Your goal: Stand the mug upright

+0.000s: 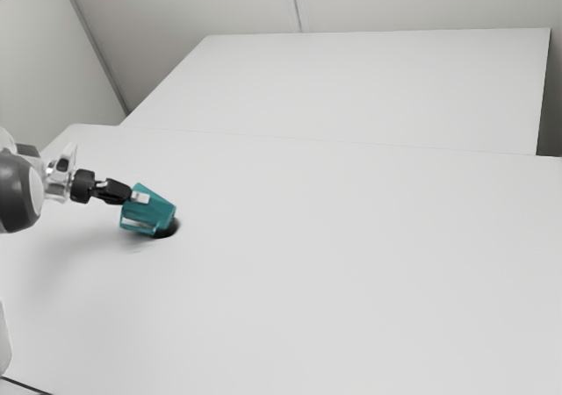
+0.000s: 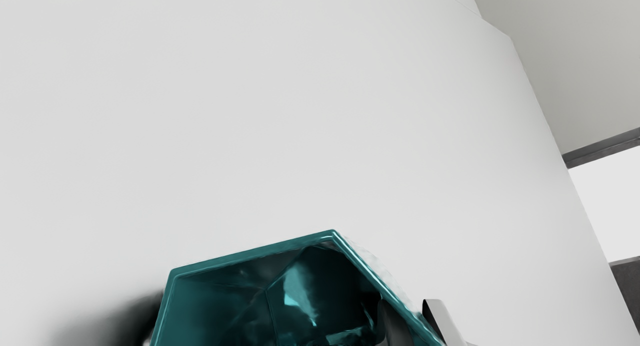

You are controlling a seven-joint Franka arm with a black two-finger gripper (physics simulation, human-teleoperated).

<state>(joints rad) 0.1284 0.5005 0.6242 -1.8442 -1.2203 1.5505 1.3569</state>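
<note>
The black gripper [image 1: 136, 197] reaches in from the exterior view's left, its fingertips at the upper part of the teal mug [image 1: 154, 211]. The mug leans at an angle, with a dark shadow close beneath its lower end; whether it touches the table cannot be told. In the wrist view the angular mouth of the mug [image 2: 215, 306] faces the camera. There the gripper [image 2: 411, 317] is shut on the mug's wall, one finger inside the mouth and the other against the outside. The mug's base is hidden in that view.
The white tabletop [image 1: 334, 254] stretches away from the mug toward the exterior view's right. Behind it is another pale flat surface [image 1: 351, 83], with light walls beyond. A thin dark cable [image 1: 26, 386] lies at the exterior view's lower left corner.
</note>
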